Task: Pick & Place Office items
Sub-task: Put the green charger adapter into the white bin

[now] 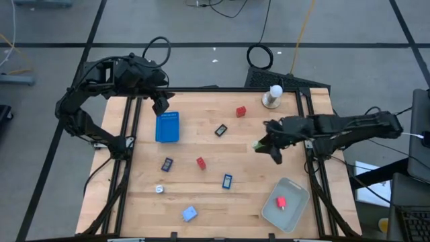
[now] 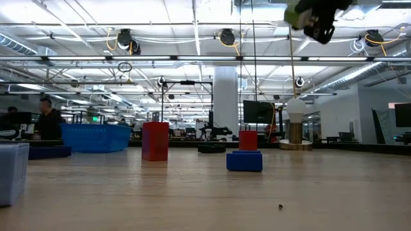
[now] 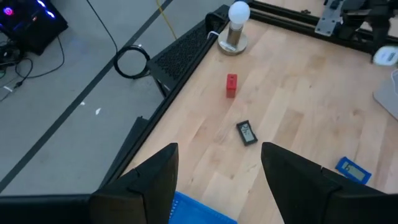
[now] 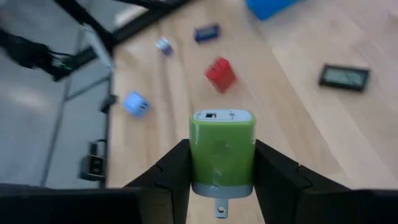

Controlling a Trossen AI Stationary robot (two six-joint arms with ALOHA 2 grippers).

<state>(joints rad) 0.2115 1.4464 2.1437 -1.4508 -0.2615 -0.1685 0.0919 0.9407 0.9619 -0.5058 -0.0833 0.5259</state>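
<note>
My right gripper (image 1: 265, 144) is shut on a green plug-like item (image 4: 222, 148) and holds it high over the table's right half; the low view shows the gripper (image 2: 313, 18) at the top with the green item (image 2: 294, 13). My left gripper (image 3: 217, 183) hangs open over the far left corner, above a blue basket (image 1: 167, 126), with nothing between its fingers. Loose office items lie flat on the wood: two red blocks (image 1: 240, 111) (image 1: 200, 162), a black piece (image 1: 221, 130), blue bits (image 1: 227, 180) (image 1: 189, 214) and a silvery-white piece (image 1: 160, 189). My right gripper pinches the green item by its two opposite sides (image 4: 198, 163) between its two fingers. The fingers slant down toward the table's left. The item is lifted clear, its socket end (image 4: 222, 116) pointing away from the wrist and its metal prong (image 4: 221, 209) back toward it.
A translucent tray (image 1: 295, 218) at the near right holds one red piece (image 1: 281, 202). A white knob-topped stand (image 1: 272, 96) is at the far right edge. Black rails (image 1: 132, 141) run along the table's left and right sides.
</note>
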